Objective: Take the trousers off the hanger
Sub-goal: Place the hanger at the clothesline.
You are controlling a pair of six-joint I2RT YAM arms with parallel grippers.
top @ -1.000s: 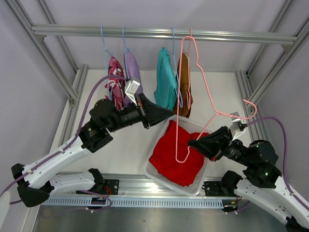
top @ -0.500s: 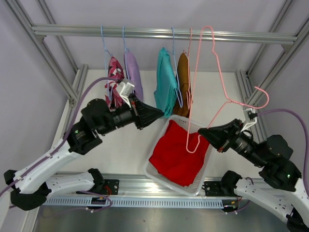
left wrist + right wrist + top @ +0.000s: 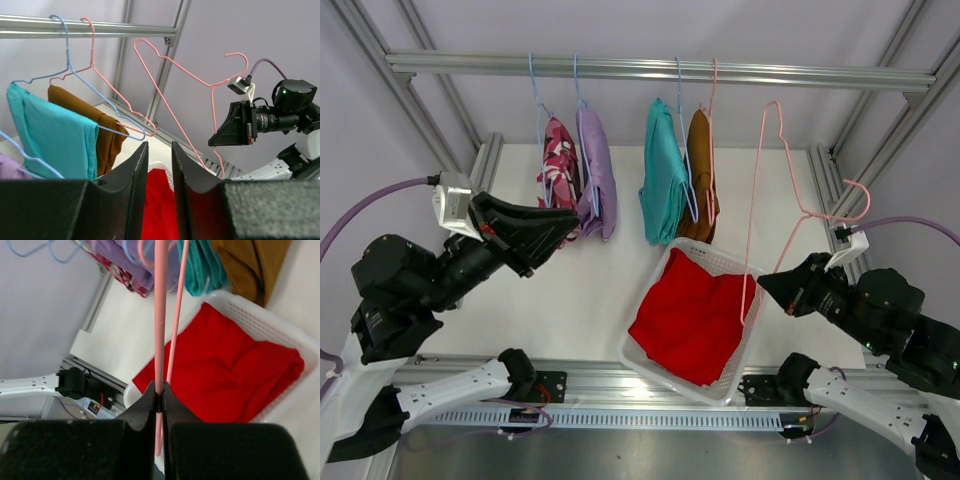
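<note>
— Where are the trousers now?

— The red trousers [image 3: 695, 315] lie in the white basket [image 3: 672, 381], low down under the rail [image 3: 660, 68]. The other four hang right under the rail. From its left end toward its right I see the camouflage trousers [image 3: 560, 160], the lilac trousers [image 3: 597, 165], the teal trousers [image 3: 663, 195] and the rust-brown trousers [image 3: 701, 180].

— So which step are you on?

— I think the red pair is finished. My right gripper [image 3: 160, 390] is pinched tight on the thin wire of the bare pink hanger [image 3: 160, 315]. It holds the hanger below the right part of the rail, and the hook is off the rail. There is no cloth on it.

— And your other gripper?

— My left gripper [image 3: 159, 147] is below the left part of the rail, close to the camouflage and lilac pairs. Its jaws are a little apart and nothing is between them.

— What comes next?

— My guess is that the bare hanger needs a place to go first. Then I go for the next trousers. For that I think I must spread the left jaws wider, because folded cloth is thick. I slide them onto the cloth just under its wire, bite, and pull down and away from the rail. The hangers sit close together there, so I must go slowly and not catch the wrong one.
</note>
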